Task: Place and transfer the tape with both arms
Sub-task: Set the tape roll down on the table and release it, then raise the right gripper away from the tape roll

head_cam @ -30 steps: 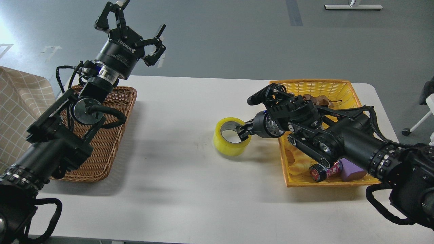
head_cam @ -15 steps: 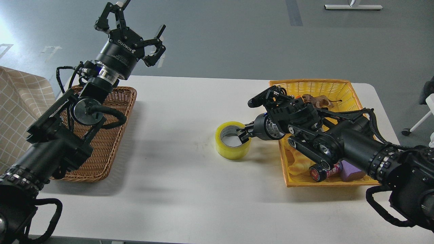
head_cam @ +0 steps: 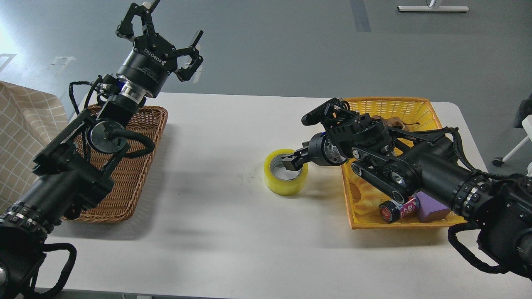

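Tape (head_cam: 286,177): wide translucent yellow roll, grey-white core showing inside, flat on the white table (head_cam: 216,232) with its hole facing up.

Far left of the tape, beyond the table's edge: beige checked cloth (head_cam: 23,124). Nearer, still well left of the tape: brown wicker tray (head_cam: 135,166) at the table's left side, partly hidden under the left arm (head_cam: 70,178). Left gripper (head_cam: 160,35) raised high, up and far left of the tape, over the grey floor past the back edge; fingers spread apart, nothing between them.

Between tray and tape: wide bare stretch of tabletop. In front of the tape: more bare surface down to the near edge. Behind it: a bare strip up to the back edge.

At the tape's right rim: right gripper (head_cam: 294,161), fingertips wide open, no longer clamped on the roll's wall.

Just right of the tape: yellow basket (head_cam: 390,106), near the table's right edge, crossed by the right arm (head_cam: 419,172). Inside it: yellow toy (head_cam: 362,198), red can (head_cam: 395,209), purple block (head_cam: 430,209), brown figure (head_cam: 392,121) at the back.
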Controlling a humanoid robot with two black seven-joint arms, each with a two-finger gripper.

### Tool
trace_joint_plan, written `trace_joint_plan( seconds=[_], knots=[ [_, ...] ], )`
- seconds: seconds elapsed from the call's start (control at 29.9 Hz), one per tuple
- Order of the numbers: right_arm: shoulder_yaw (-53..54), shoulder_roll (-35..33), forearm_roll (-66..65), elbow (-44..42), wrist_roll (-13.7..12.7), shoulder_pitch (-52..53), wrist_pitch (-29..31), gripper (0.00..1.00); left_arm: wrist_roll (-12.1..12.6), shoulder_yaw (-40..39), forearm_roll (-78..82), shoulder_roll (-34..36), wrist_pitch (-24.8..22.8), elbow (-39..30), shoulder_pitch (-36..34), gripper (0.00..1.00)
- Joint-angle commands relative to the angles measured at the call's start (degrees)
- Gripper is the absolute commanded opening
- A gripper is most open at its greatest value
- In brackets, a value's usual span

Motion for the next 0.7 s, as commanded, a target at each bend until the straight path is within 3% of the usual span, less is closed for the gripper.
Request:
trace_joint_plan(
  seconds=[0.0, 0.37, 0.67],
  knots=[
    [0.3, 0.0, 0.1, 0.5, 0.0, 0.6, 0.0, 0.99, 0.0, 0.0, 0.1, 0.1, 0.0, 0.0, -0.1, 0.98],
    [7.8, -0.4, 1.0, 9.4, 0.0, 2.3, 0.0, 0.99, 0.0, -1.1, 0.1, 0.4, 0.0, 0.0, -0.1, 0.98],
    [15.7, -14.1, 9.0, 21.5, 0.0, 0.5, 0.0, 0.99, 0.0, -1.1, 0.1, 0.4, 0.0, 0.1, 0.0, 0.98]
  ],
)
